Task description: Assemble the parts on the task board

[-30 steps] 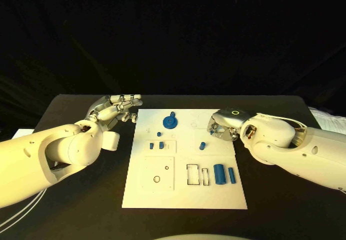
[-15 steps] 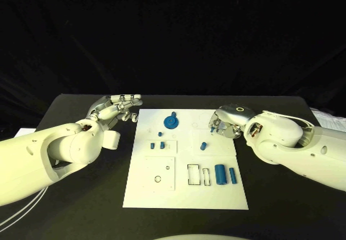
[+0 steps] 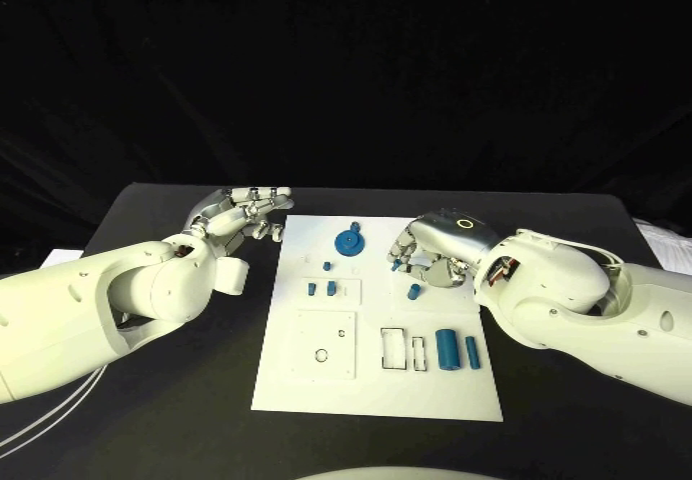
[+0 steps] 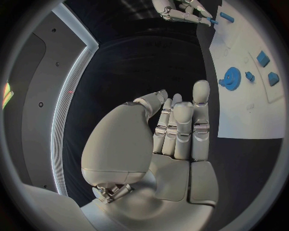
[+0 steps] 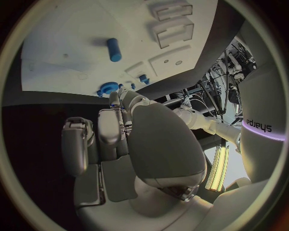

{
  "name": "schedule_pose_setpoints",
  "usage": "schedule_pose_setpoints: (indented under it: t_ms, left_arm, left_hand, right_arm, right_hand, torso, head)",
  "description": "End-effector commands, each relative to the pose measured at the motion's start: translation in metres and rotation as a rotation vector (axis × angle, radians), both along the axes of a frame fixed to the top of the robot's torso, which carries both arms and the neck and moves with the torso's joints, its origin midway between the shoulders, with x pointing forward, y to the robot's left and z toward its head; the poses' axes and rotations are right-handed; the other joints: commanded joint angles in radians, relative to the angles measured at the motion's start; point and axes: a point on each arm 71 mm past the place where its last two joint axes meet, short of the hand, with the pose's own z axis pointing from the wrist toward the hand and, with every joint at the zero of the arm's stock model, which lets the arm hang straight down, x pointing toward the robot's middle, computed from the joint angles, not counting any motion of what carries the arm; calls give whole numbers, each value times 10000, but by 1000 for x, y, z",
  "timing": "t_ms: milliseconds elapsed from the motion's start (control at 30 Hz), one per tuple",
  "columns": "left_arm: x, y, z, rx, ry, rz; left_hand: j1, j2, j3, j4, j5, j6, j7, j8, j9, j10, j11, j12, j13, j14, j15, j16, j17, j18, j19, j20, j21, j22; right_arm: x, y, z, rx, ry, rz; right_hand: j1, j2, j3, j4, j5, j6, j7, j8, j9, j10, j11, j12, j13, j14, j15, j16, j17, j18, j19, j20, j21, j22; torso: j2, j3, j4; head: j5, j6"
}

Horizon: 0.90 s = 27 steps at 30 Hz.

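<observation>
The white task board (image 3: pixel 433 395) lies mid-table. On it are a blue gear (image 3: pixel 348 242), small blue pieces (image 3: pixel 332 288), a short blue peg (image 3: pixel 415 292) and two blue cylinders (image 3: pixel 450 348). My right hand (image 3: pixel 428 250) hovers over the board's far right part and pinches a small blue peg (image 3: pixel 397 266) at its fingertips; the left wrist view shows that hand (image 4: pixel 180 12) with the peg (image 4: pixel 211 20). My left hand (image 3: pixel 242 215) hangs just off the board's far left corner, fingers straight and holding nothing (image 4: pixel 175 130). The right wrist view looks past my right hand (image 5: pixel 120 139) at the board (image 5: pixel 72 38).
Empty rectangular slots (image 3: pixel 392 350) and a square recessed plate (image 3: pixel 320 345) mark the board's near half. Black table (image 3: pixel 173 400) surrounds the board on all sides. Something white (image 3: pixel 661 238) lies at the table's far right edge.
My right hand has moved left across the board's far part, carrying the small blue peg. The left hand has kept its place. The camera has shifted slightly.
</observation>
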Motion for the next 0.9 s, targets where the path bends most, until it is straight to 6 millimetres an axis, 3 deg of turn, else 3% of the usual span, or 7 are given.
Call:
schedule_pose_setpoints:
  t_ms: [33, 233, 400, 533, 700, 900]
  left_arm:
    - [-1, -4, 0, -159, -12, -232]
    - [-1, -8, 0, -194, 1, -325]
    - [-2, -9, 1, -215, 12, -386]
    - [-2, -10, 1, -223, 14, -408]
    - [-2, -10, 1, -223, 16, -410]
    - [-2, -10, 1, -221, 19, -415]
  left_hand:
    - [-68, 51, -64, -20, -61, -45, -2, 38, -13, -85, 7, 46, -3, -47, 5, -35, -8, 200, -47, 5, -34, -9]
    - [-68, 51, -64, -20, -61, -45, -2, 38, -13, -85, 7, 46, -3, -47, 5, -35, -8, 200, -47, 5, -34, -9]
    - [-68, 51, -64, -20, -61, -45, -2, 38, -13, -85, 7, 46, -3, -47, 5, -35, -8, 200, -47, 5, -34, -9]
    - [-68, 51, -64, -20, -61, -45, -2, 38, -13, -85, 7, 46, -3, -47, 5, -35, -8, 200, -47, 5, -34, -9]
    - [-68, 51, -64, -20, -61, -45, -2, 38, -13, -85, 7, 46, -3, -47, 5, -35, -8, 200, -47, 5, -34, -9]
    - [-68, 51, -64, -20, -61, -45, -2, 38, -13, -85, 7, 46, -3, -47, 5, -35, -8, 200, -47, 5, -34, -9]
  right_arm:
    - [-6, 16, 2, 303, -62, 487]
    - [-13, 39, -8, 352, 268, 1046]
    - [-19, 56, -27, 316, 749, 1446]
    - [-24, 68, -41, 199, 1160, 1725]
    - [-29, 74, -51, 61, 1486, 1902]
    - [-32, 78, -57, -119, 1722, 1992]
  right_hand:
    - [-46, 75, 51, -10, -13, 57, 21, 7, 9, 38, 41, -59, -8, 373, -60, 62, 8, -27, 45, 3, 64, 1095]
    - [-53, 74, 72, -30, -9, 55, 29, 1, 12, 36, 46, -62, -15, 369, -56, 56, -2, -23, 35, 8, 55, 1083]
    - [-68, 67, 125, -84, 13, 39, 52, -19, 18, 21, 62, -70, -35, 361, -46, 57, -11, -19, 24, 22, 46, 1072]
    - [-79, 66, 142, -101, 20, 32, 61, -27, 20, 14, 69, -72, -42, 359, -41, 60, -11, -17, 16, 27, 40, 1063]
    - [-89, 64, 155, -115, 25, 25, 67, -33, 21, 8, 74, -73, -48, 357, -36, 62, -13, -16, 14, 31, 38, 1061]
    - [-100, 62, 163, -122, 27, 21, 72, -37, 22, 4, 78, -74, -52, 356, -33, 62, -15, -16, 14, 34, 39, 1062]
  torso:
    - [0, -14, 6]
    - [3, -25, 16]
    - [9, -24, -17]
    - [-4, -35, 34]
    - [-1, -26, 9]
    - [-4, -25, -13]
  head:
    - [156, -60]
    - [400, -169]
    - [614, -282]
    - [665, -363]
    - [764, -395]
    - [786, -401]
